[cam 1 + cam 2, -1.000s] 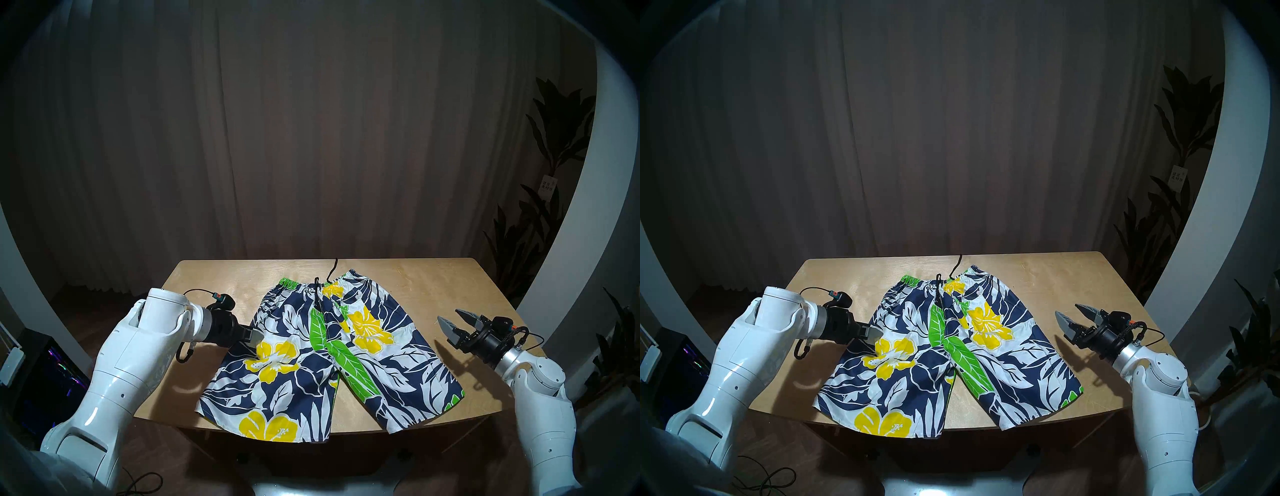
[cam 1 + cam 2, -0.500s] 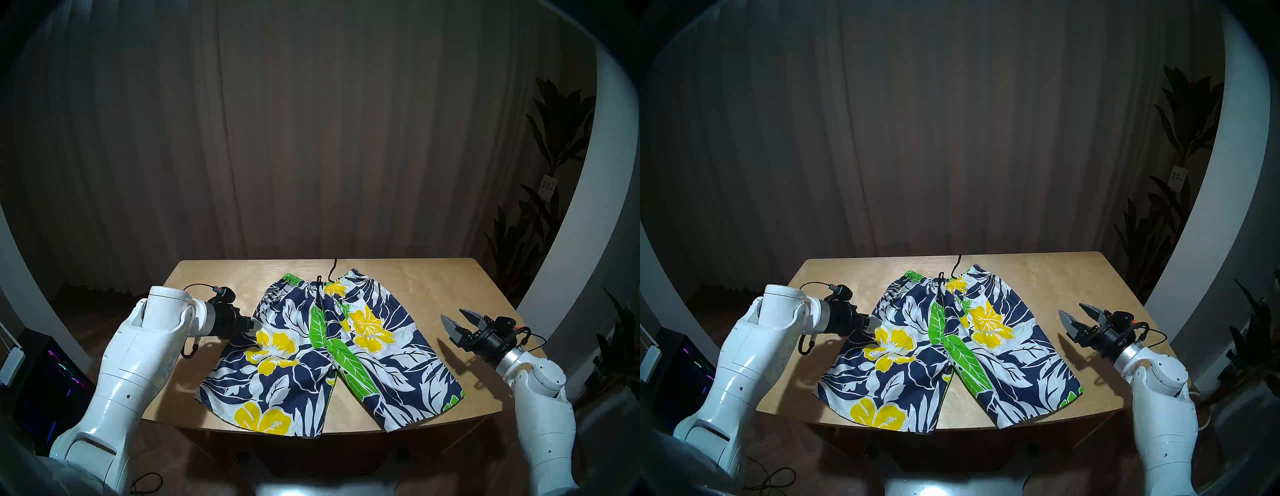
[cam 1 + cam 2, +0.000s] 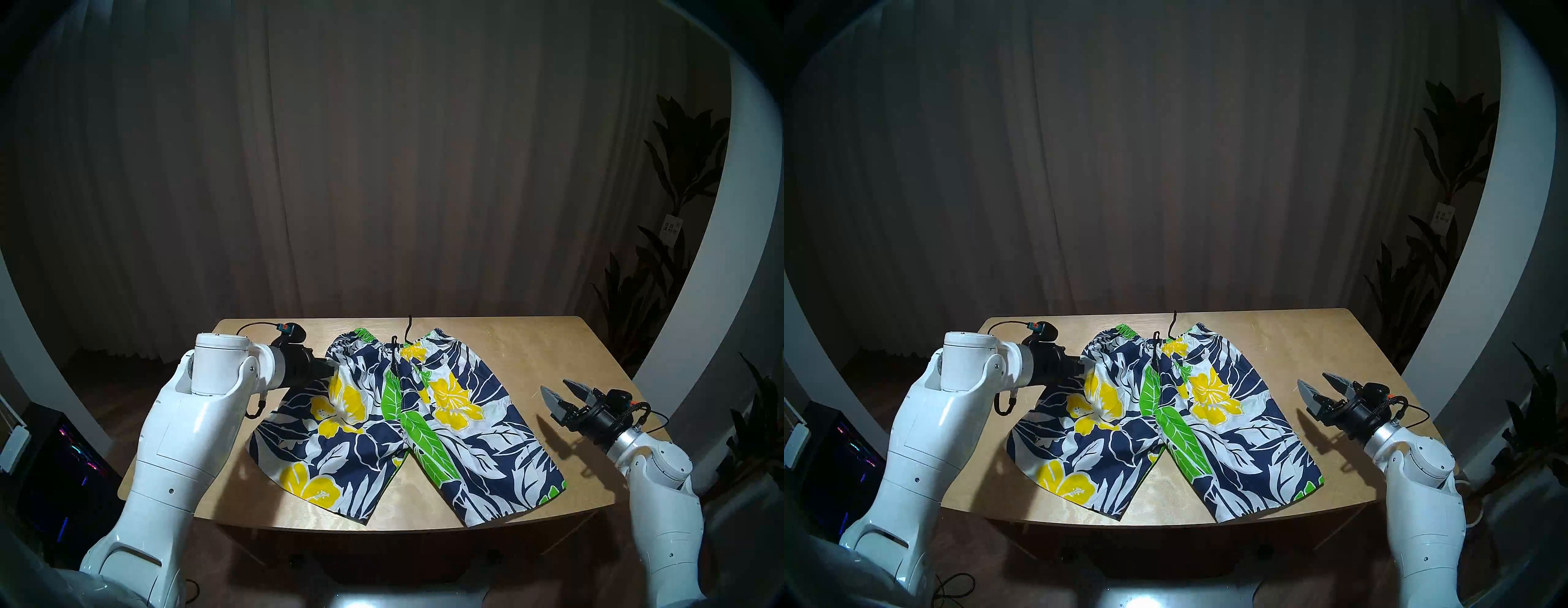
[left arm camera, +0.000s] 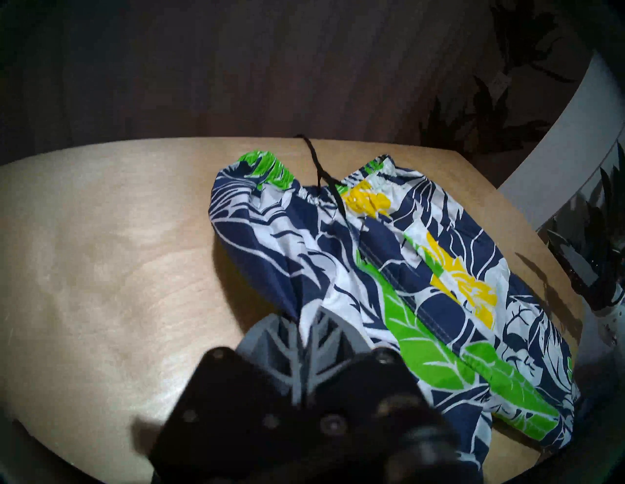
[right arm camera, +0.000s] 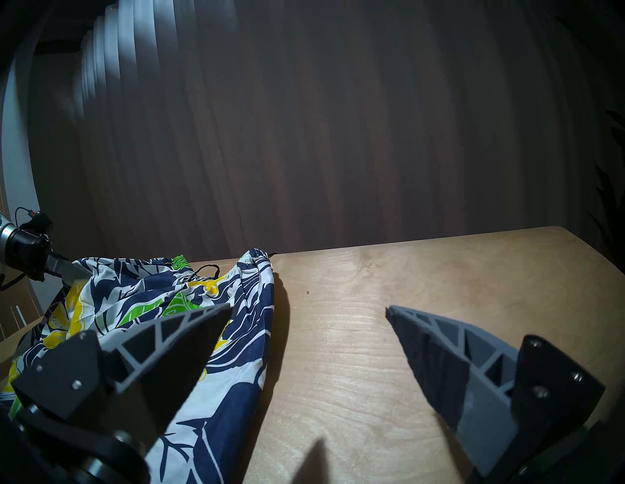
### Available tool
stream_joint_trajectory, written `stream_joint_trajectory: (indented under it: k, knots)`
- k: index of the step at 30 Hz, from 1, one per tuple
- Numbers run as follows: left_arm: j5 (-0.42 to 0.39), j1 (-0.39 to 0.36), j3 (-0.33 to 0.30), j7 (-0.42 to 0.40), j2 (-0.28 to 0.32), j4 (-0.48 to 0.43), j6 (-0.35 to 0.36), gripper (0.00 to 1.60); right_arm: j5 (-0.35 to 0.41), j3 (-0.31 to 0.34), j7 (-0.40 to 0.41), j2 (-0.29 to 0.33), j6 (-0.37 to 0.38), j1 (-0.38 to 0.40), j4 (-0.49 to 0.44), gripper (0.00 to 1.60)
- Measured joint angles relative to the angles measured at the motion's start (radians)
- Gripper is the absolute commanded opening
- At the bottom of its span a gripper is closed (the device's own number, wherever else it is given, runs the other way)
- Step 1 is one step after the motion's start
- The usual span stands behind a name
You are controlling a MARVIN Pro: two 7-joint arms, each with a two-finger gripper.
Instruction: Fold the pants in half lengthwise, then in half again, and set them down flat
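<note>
The shorts (image 3: 407, 429) lie front-up on the wooden counter (image 3: 530, 352), centre of the head view, waistband toward the far edge w/ the black drawstring (image 3: 408, 329) trailing past it, both legs fanned toward the near edge. Left gripper (image 4: 306, 316) has its jaws pressed together on a pinch of cloth at the outer side seam of the picture-left leg, roughly hip height; wrist view shows fabric drawn up into a ridge between the grey fingers (image 4: 329, 338). That side is raised off the counter and bunched inward, shadow under it, while the picture-right half sits flat. Reads like the start of the lengthwise fold: grab the outer edge so that leg can be carried over onto the other, w/ the fly seam as the hinge. A mid-seam grip probably lets waist and hem sag, so the hem corner may lag or curl. Right gripper (image 3: 564, 392) hangs at the lower right, just beside the other leg's outer edge, jaws spread, holding nothing; prob. parked clear to leave the landing side free, or ready to steady it.
</note>
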Motion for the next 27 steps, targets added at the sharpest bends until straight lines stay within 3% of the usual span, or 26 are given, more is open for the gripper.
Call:
stream_joint_trajectory:
  k: [8, 18, 27]
  knots:
    - [-0.015, 0.026, 0.019, 0.118, -0.073, -0.082, 0.0, 0.0, 0.004, 0.006, -0.007, -0.01, 0.004, 0.003, 0.007, 1.6]
    - [-0.027, 0.044, 0.099, 0.285, -0.183, -0.148, 0.0, 0.0, 0.008, 0.013, -0.02, -0.022, 0.009, 0.011, 0.019, 1.6]
    - [-0.008, 0.044, 0.181, 0.47, -0.284, -0.174, 0.0, 0.0, 0.006, -0.037, -0.05, -0.062, -0.006, 0.026, -0.007, 1.6]
